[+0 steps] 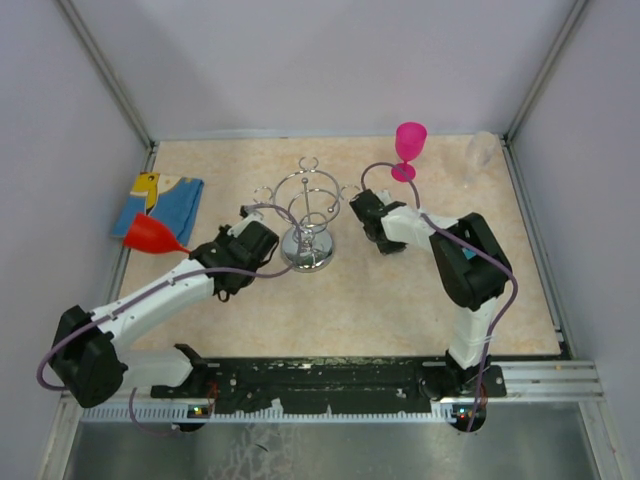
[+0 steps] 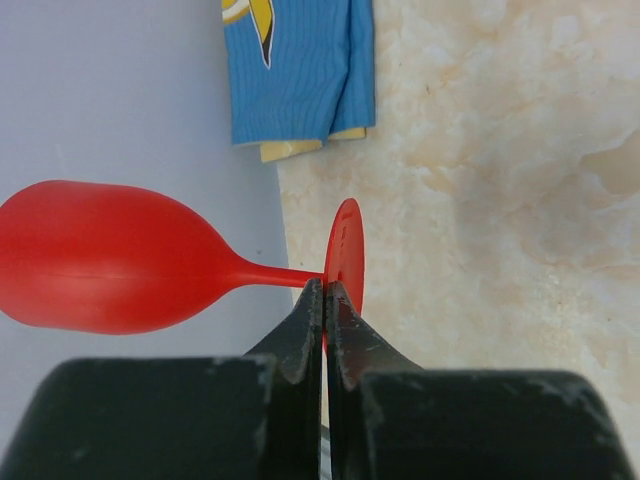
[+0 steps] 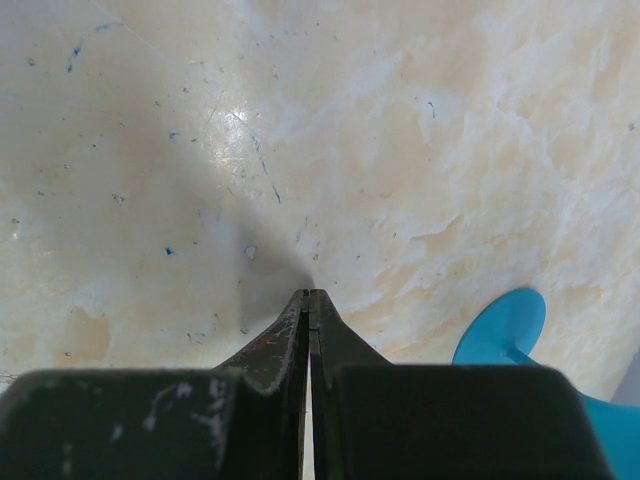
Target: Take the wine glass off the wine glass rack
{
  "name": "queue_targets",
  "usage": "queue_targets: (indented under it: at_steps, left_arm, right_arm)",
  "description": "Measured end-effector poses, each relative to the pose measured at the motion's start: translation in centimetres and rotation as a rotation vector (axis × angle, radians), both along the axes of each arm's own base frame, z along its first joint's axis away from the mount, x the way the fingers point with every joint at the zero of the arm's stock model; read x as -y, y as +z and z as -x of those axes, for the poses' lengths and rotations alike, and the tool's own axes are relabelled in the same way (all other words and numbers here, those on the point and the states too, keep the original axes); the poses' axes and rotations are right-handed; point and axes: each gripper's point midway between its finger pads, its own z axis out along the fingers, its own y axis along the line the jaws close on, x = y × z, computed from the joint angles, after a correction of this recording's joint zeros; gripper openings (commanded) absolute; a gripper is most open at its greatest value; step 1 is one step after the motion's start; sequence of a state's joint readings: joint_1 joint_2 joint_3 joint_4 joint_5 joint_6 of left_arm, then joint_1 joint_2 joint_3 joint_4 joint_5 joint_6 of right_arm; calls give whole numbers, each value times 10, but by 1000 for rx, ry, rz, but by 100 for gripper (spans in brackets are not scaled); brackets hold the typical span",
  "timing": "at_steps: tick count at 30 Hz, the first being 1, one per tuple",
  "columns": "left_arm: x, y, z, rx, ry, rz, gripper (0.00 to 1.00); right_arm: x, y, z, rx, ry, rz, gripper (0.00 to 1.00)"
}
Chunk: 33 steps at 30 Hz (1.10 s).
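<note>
The chrome wire wine glass rack stands mid-table with no glass seen on its hoops. My left gripper is left of it, shut on the round foot of a red wine glass. The glass lies sideways in the air, its bowl pointing left over the table's left edge. My right gripper is just right of the rack, shut and empty, its fingertips close above the table top. A pink wine glass stands upright behind the right arm.
A blue and yellow cloth lies at the left rear, also in the left wrist view. A clear glass stands at the back right corner. A blue round foot shows at the right wrist view's lower right. Walls enclose the table.
</note>
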State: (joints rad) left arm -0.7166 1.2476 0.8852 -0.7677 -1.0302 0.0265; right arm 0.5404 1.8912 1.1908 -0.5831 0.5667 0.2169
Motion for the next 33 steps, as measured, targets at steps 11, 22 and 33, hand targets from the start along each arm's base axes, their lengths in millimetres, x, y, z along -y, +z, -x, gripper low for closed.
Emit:
queue_targets:
  at_steps: [11,22,33]
  left_arm:
    - [44,0,5,34,-222,-150,0]
    - [64,-1,9,118,-309,-296,0]
    - [85,0,13,131,-384,-376,0]
  right_arm:
    - [2,0,-2,10,-11,-26,0]
    - [4,0,-4,16,-20,-54,0]
    - [4,0,-5,31,-25,-83,0]
